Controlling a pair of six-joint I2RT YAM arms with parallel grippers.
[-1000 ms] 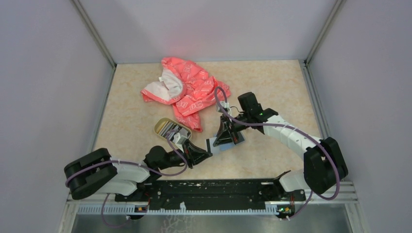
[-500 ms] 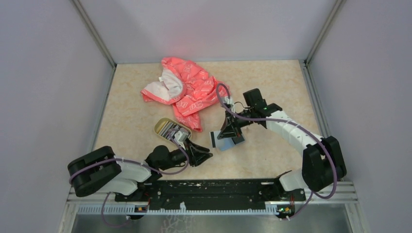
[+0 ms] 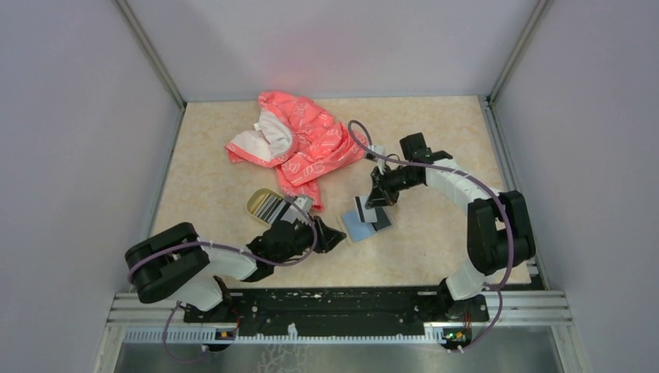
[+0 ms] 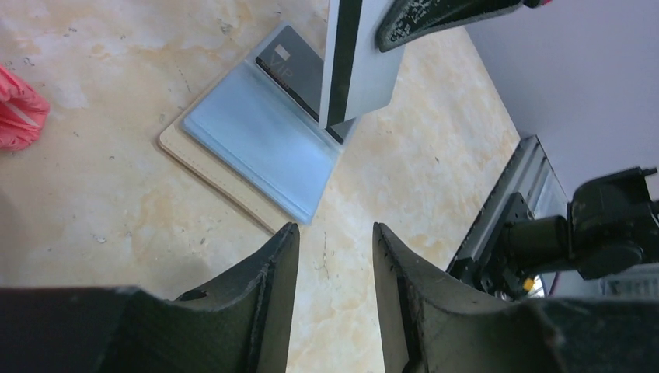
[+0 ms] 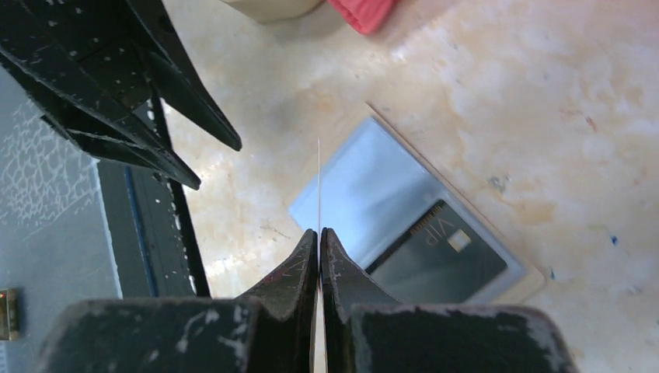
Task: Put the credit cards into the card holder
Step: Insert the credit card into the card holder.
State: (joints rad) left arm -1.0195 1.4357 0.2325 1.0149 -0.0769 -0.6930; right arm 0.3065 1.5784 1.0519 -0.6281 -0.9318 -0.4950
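The card holder [image 3: 359, 230] lies open on the table, blue-grey lining up, with a dark credit card [image 4: 299, 66] marked VIP tucked in one pocket. My right gripper [image 3: 374, 200] is shut on a pale credit card [image 4: 361, 62] with a black stripe, held on edge just above the holder. In the right wrist view that card [image 5: 319, 179] shows as a thin line between the shut jaws [image 5: 319, 233]. My left gripper [image 4: 334, 229] stands open and empty just short of the holder's near corner [image 4: 303, 214]. More striped cards [image 3: 272, 208] lie in an oval dish.
The gold-rimmed oval dish [image 3: 259, 200] sits left of the holder, close behind my left wrist. A crumpled pink-red cloth [image 3: 299, 144] lies at the back centre. The black base rail [image 3: 334, 299] runs along the near edge, and grey walls enclose the table.
My left gripper has opened and now sits apart from the card. The right gripper has drawn back and down with the striped card, which now stands over the holder.
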